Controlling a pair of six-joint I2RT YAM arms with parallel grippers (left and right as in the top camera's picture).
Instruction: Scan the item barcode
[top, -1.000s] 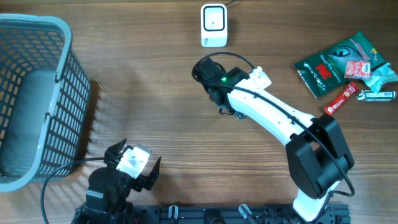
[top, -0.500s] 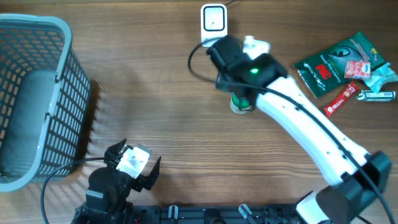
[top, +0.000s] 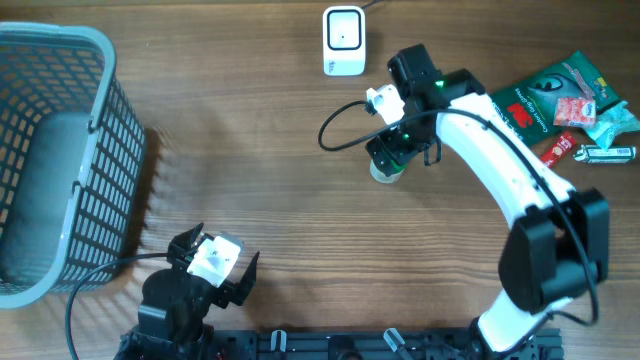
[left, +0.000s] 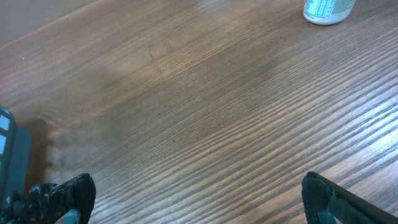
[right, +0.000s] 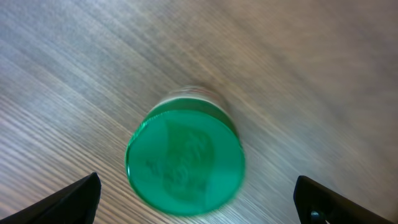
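The item is a small jar with a round green lid (right: 185, 160), standing upright on the wooden table. From above only a sliver of the jar (top: 383, 174) shows under the wrist. My right gripper (right: 199, 196) hangs over it, open, with a fingertip far out on each side and neither touching the lid. The white barcode scanner (top: 343, 40) stands at the back of the table, apart from the jar. My left gripper (left: 196, 199) is open over bare wood at the front left, and the jar (left: 328, 9) shows far off at the top right of its view.
A grey mesh basket (top: 108, 58) stands at the left edge. At the back right lie a green packet (top: 535, 100), a red stick pack (top: 553, 157) and a few small wrapped items (top: 610, 153). A black cable loops from the right wrist (top: 335, 135).
The right wrist swung from in front of the scanner towards the right. The jar now stands free on the table under wide-open jaws. The left arm has not moved.
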